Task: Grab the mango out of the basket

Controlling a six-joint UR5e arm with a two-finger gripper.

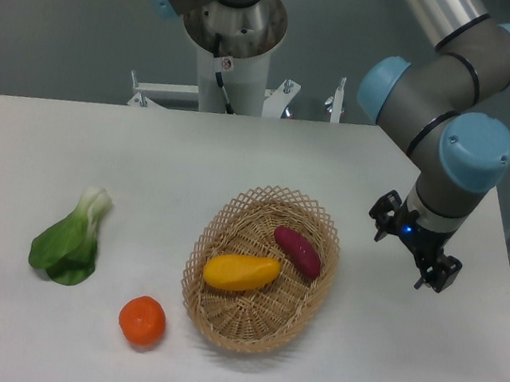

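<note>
The mango (pixel 241 272) is a smooth yellow-orange oval lying in the middle of the woven wicker basket (pixel 232 218). A dark purple-red sweet potato (pixel 298 251) lies beside it in the basket, to its upper right. My gripper (pixel 412 253) hangs over the table to the right of the basket, clear of its rim. Its two fingers stand apart and hold nothing.
A round orange tangerine (pixel 143 321) sits on the white table left of the basket's front. A green leafy bok choy (pixel 70 239) lies farther left. The arm's base (pixel 228 45) stands at the back edge. The table's right edge is close to the gripper.
</note>
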